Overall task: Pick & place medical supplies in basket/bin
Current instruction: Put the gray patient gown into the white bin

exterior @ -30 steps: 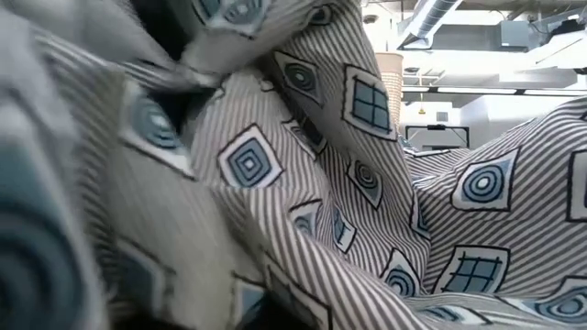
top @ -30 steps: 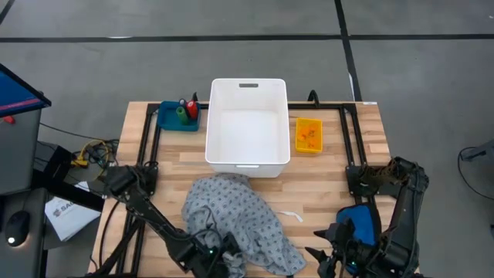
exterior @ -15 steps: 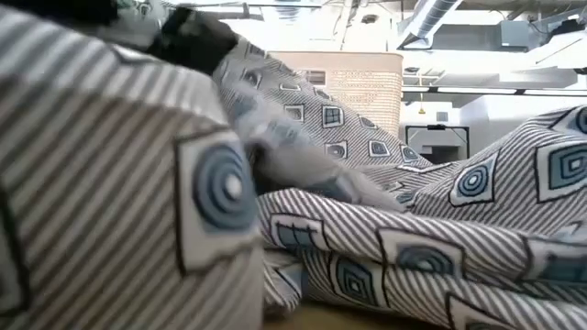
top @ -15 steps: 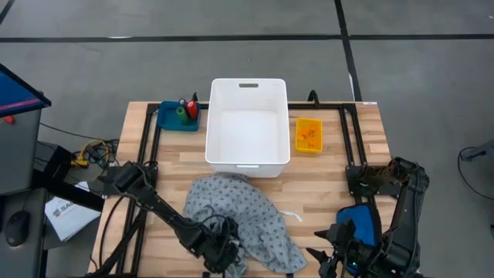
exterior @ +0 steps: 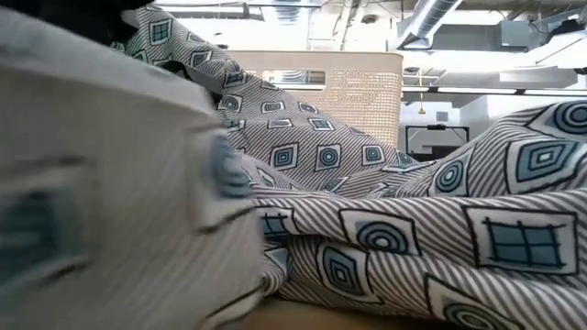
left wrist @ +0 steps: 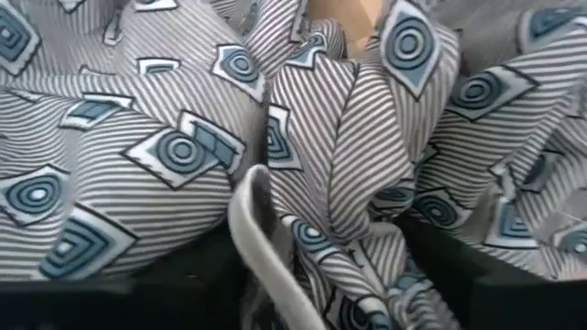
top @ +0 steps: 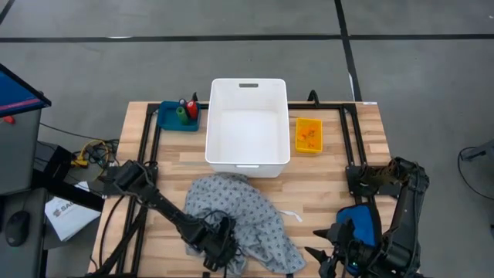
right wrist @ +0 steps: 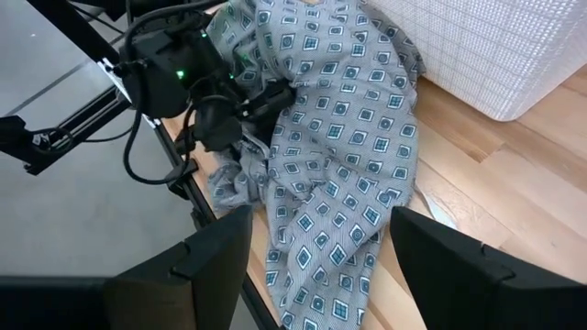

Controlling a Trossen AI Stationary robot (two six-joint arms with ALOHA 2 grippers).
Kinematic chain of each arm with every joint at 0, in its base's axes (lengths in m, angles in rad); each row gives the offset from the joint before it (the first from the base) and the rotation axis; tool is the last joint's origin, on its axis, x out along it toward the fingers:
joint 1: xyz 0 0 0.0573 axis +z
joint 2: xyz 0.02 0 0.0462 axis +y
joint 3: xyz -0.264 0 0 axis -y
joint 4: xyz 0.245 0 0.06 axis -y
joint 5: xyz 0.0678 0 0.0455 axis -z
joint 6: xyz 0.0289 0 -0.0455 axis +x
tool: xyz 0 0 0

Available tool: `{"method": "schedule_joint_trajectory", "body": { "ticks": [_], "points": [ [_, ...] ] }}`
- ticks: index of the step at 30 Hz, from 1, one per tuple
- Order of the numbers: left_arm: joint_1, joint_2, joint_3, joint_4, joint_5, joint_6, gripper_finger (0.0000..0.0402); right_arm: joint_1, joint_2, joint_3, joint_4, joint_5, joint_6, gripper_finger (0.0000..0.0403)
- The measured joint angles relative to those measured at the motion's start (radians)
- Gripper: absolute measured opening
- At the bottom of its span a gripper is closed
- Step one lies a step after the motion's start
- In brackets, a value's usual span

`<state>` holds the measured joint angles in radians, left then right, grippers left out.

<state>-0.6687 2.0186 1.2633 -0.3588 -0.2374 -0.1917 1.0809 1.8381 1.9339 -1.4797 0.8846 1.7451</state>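
Down low, left hand (top: 224,251) pressed into grey patterned gown (top: 247,220).

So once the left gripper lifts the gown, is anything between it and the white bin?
Nothing visible. The gown lies just in front of the white bin, nothing between them. The left gripper is at the gown's near-left edge.

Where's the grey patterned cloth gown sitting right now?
In the high view the grey patterned cloth gown lies heaped on the wooden table's near half, just in front of the white plastic bin, with the left tool at its near-left edge.
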Motion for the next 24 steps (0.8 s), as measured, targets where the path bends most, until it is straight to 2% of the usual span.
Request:
{"method": "schedule_joint_trajectory", "body": {
  "ticks": [9,10,15,24],
  "points": [
    [0.034,-0.008,-0.003,-0.002,-0.008,-0.075,0.0023,0.000,0.000,0.000,0.004,0.007,-0.015,0.0256],
    [0.038,-0.016,-0.003,-0.004,-0.007,-0.080,0.0013,0.000,0.000,0.000,0.005,0.007,-0.017,0.0256],
    [0.049,-0.113,-0.003,0.069,-0.006,-0.076,0.0006,0.007,0.000,0.000,0.007,0.034,-0.025,0.0256],
    [0.054,-0.409,-0.003,0.198,-0.107,-0.070,0.0004,0.025,0.000,0.000,-0.002,0.081,-0.028,0.0251]
  ]
}}
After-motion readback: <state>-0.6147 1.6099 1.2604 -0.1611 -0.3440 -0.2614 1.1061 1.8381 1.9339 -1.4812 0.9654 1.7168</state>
